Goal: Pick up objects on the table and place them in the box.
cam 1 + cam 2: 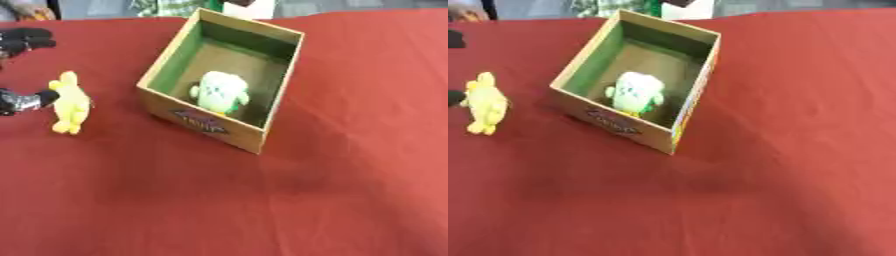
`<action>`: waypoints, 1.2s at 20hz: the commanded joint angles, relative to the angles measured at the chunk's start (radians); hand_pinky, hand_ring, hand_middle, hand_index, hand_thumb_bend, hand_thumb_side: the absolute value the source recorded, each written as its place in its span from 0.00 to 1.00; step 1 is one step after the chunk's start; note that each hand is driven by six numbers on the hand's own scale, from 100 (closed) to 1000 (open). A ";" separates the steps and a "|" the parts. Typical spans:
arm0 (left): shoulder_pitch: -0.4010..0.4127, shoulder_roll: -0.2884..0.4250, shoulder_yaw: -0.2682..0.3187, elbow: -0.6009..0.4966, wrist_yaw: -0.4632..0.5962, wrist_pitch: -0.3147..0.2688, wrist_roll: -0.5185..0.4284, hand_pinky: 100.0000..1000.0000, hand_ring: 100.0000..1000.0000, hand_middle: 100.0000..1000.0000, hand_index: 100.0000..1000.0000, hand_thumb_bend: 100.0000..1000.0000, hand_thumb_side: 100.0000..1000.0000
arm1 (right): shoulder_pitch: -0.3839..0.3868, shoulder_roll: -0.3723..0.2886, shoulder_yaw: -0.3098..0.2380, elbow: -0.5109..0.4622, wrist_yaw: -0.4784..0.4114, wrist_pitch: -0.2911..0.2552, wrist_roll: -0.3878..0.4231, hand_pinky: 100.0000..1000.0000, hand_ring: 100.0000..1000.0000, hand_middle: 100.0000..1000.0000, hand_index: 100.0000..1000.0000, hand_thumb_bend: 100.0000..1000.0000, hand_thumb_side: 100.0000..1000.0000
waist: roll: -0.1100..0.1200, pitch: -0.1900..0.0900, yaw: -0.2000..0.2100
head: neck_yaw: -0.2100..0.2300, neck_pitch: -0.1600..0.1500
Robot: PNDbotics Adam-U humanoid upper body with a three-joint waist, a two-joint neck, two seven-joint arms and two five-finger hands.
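One black finger of the left hand [24, 100] is close to the soft yellow toy [70, 102]; the hand is not pinching it. The toy is lying left of the cardboard box [262, 131], long way toward the box's far end. A fuzzy pale green toy [219, 91] is sitting inside.

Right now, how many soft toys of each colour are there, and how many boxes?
Yellow plush toy, on the red cloth beside the box: 1
Pale green plush toy, inside the box: 1
Open cardboard box: 1
Total: 3
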 commanded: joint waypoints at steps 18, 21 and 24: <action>-0.110 -0.072 -0.004 0.070 -0.098 0.038 -0.342 0.81 0.90 0.98 1.00 0.50 0.90 | 0.000 0.005 -0.013 -0.021 0.002 0.041 0.008 0.94 0.93 0.53 0.93 0.35 0.83 | -0.005 -0.019 0.006 | 0.009 -0.015; -0.111 -0.072 0.003 0.062 -0.095 0.052 -0.385 0.81 0.89 0.97 1.00 0.52 0.91 | 0.000 0.009 -0.013 -0.021 0.003 0.045 0.008 0.94 0.93 0.53 0.93 0.35 0.83 | -0.004 -0.019 0.006 | 0.009 -0.016; -0.113 -0.075 0.004 0.071 -0.099 0.059 -0.406 0.80 0.89 0.97 1.00 0.53 0.93 | 0.000 0.012 -0.013 -0.021 0.002 0.046 0.006 0.94 0.93 0.53 0.93 0.35 0.83 | -0.005 -0.019 0.004 | 0.009 -0.017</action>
